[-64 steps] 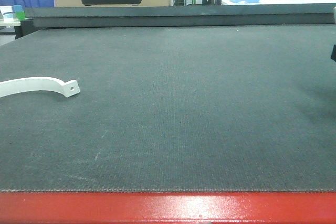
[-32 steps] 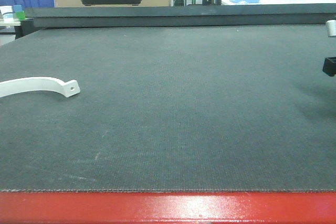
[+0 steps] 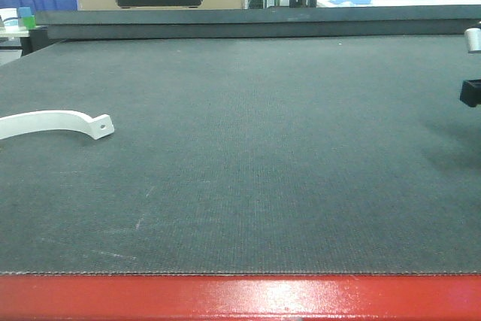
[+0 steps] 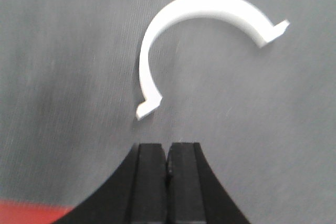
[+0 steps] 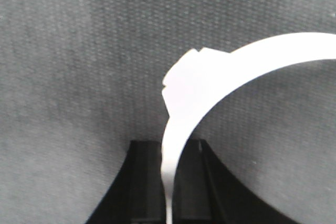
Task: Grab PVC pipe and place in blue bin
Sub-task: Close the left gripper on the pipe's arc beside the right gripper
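My right gripper (image 5: 168, 150) pinches a white curved PVC pipe piece (image 5: 194, 93) arching toward the upper right; my left gripper (image 4: 168, 153), closed and empty, sits just below a second white curve (image 4: 210, 4).

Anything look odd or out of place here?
Nothing damaged. The white piece in the right gripper is a curved, tabbed half-ring, not straight pipe; a second half-ring lies on the mat near the shut left gripper.

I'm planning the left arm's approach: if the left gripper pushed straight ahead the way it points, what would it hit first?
Probably the near tab end of the white PVC piece, just ahead of the shut left gripper; its height above the mat is unclear.
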You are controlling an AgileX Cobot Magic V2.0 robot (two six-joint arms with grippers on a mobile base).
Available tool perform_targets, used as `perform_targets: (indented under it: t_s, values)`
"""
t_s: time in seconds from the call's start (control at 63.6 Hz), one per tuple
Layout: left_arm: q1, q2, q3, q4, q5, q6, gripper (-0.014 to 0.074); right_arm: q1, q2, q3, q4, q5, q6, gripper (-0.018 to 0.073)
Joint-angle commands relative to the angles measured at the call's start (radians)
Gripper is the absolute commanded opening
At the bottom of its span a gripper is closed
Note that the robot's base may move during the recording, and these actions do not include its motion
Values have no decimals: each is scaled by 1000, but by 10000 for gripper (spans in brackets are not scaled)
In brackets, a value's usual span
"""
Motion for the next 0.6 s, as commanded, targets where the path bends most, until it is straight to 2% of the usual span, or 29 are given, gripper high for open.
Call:
perform_targets:
  t_s: [0.0,0.079,0.189,0.33,0.44,0.581]
  values:
    - [-2,72,-56,36,47,-9,-111,-4,-52,-24,-14,33,-1,-167]
    - [-2,122,-106,43,54,0,-111,-2,-109,-31,-14,37,-1,-167]
    - [-2,232,-181,43,50,70,-111,-2,-209,-31,-14,35,-1,-167]
    - [-2,380,-255,66,35,73,-102,-2,-289,-31,-14,17,-1,-167]
    - [-2,479,-303,66,29,73,11,-2,-307,-31,-14,17,-10,-167]
    - [-2,577,-329,68,-1,73,276,-2,-307,-31,-14,17,-10,-167]
